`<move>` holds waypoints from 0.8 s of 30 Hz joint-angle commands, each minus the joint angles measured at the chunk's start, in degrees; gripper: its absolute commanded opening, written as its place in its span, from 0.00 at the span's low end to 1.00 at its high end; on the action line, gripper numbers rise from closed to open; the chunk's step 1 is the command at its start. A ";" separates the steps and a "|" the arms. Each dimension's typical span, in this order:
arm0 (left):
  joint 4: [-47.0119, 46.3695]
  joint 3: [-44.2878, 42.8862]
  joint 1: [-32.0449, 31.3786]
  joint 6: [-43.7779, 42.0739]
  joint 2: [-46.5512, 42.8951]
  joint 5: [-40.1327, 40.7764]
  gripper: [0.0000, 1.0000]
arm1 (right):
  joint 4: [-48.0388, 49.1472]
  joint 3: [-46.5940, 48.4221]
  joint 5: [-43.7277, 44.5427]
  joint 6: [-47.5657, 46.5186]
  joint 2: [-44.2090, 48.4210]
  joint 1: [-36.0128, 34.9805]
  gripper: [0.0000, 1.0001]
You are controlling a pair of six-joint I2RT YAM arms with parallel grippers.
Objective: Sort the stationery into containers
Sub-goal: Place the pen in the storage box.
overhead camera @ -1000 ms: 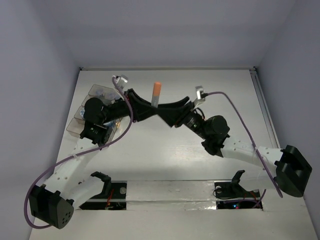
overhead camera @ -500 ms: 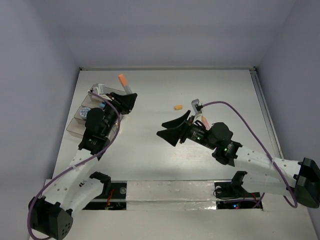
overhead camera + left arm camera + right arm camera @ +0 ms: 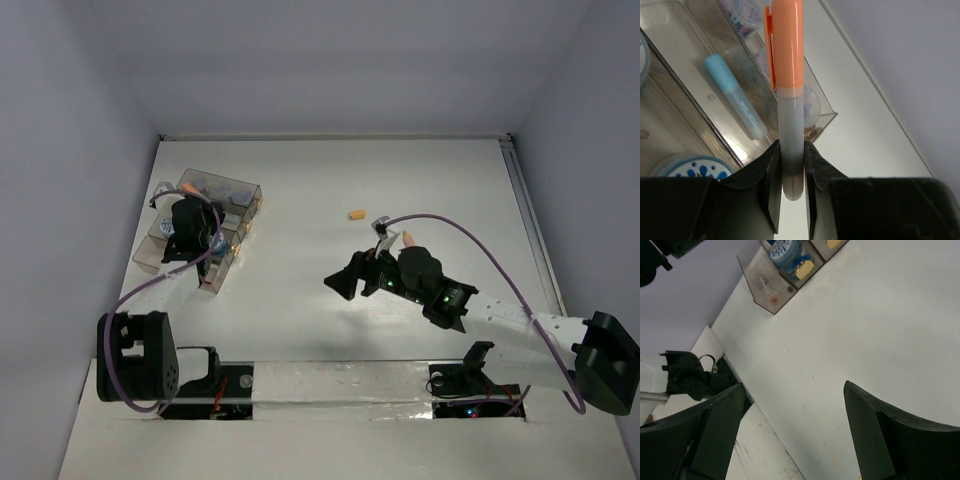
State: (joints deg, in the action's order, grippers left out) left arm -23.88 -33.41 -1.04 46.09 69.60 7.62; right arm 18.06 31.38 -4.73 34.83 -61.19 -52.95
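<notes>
Jaws: the left gripper [image 3: 790,167] was clenched on the grey lower barrel of an orange marker [image 3: 788,60]. The right gripper [image 3: 795,425] was spread wide with nothing between its fingers.
Marker: it stood upright in the left wrist view, orange end away from the fingers, over the containers [image 3: 250,200] at the upper left of the top view.
Compartment below: I could not tell which one the marker hung over.
Already binned: a light blue marker [image 3: 737,102] lay in a compartment just left of the held one. A blue-topped tub [image 3: 687,167] sat at the lower left of that view, and a yellow item [image 3: 805,269] showed beside a tub in the right wrist view.
Progress: judged well along, with the orange marker not yet dropped.
Left to sort: a small orange piece [image 3: 356,214] lay loose on the table [image 3: 300,170] near the middle, well apart from the bins. A pinkish piece [image 3: 408,238] just beside the right arm was too small to name.
In the way: the left arm and its purple cable [image 3: 130,295] covered much of the bins from above.
</notes>
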 commanded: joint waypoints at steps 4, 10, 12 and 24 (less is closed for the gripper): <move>-2.06 -8.51 3.23 3.22 9.30 0.38 0.00 | -1.45 0.79 -2.47 -2.66 -0.25 0.57 0.85; 0.32 -11.15 3.24 3.22 13.53 2.93 0.00 | -2.16 0.00 -2.04 -3.63 1.25 1.71 0.85; 0.94 -11.68 3.24 3.13 13.98 3.80 0.00 | -2.33 -0.26 -2.04 -3.80 1.68 1.71 0.85; 0.32 -8.25 3.24 6.65 14.24 5.30 0.06 | -5.67 -0.88 1.65 -5.03 6.60 3.99 0.85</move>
State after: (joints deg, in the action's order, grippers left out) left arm -22.28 -42.44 1.98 51.55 84.31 11.44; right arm 12.69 30.89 -5.21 31.24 -57.17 -49.74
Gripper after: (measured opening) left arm 0.152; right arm 0.851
